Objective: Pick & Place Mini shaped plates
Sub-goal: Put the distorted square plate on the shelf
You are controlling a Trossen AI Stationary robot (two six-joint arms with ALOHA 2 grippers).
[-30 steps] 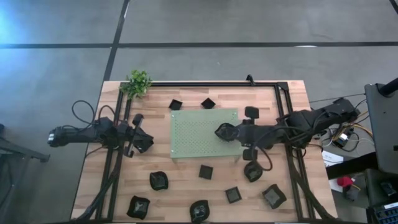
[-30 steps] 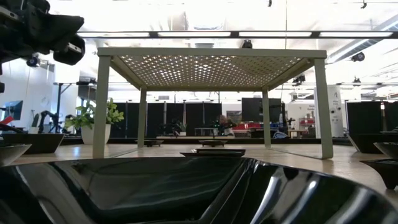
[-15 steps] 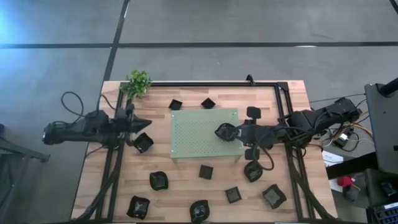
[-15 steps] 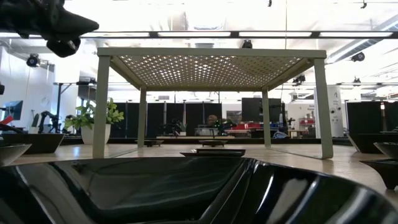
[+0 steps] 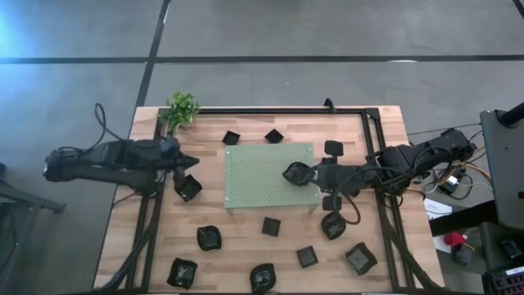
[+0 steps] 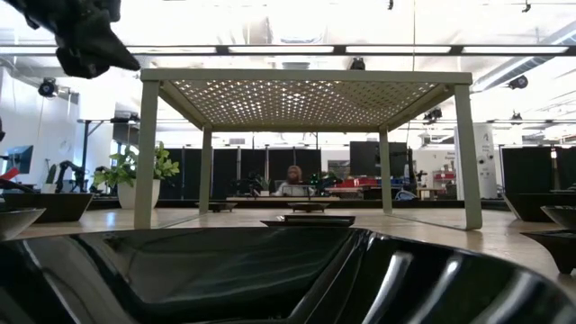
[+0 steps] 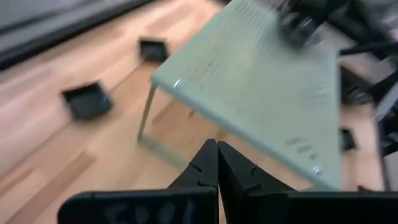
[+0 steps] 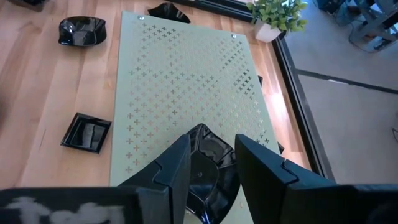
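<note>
High view: right gripper [image 5: 296, 174] over the green mat's [image 5: 262, 168] right edge, fingers part open above a black mini plate [image 5: 291, 173]. Left gripper [image 5: 187, 161] pinched together, empty, beside another plate [image 5: 189, 188]. Right wrist view: fingers [image 8: 174, 168] hover over the plate [image 8: 208, 163] on the mat [image 8: 180, 81]. Left wrist view: fingertips [image 7: 205, 163] meet.

The light green perforated rectangular mat [image 5: 268, 176] stands mid-table on legs. My right gripper [image 5: 304, 174] hovers above a glossy black scalloped mini plate [image 5: 294, 173] on its right side. My left gripper [image 5: 190, 162] sits left of it, above a black dish [image 5: 189, 188]. Two black square dishes [image 5: 232, 138] lie behind the mat.
</note>
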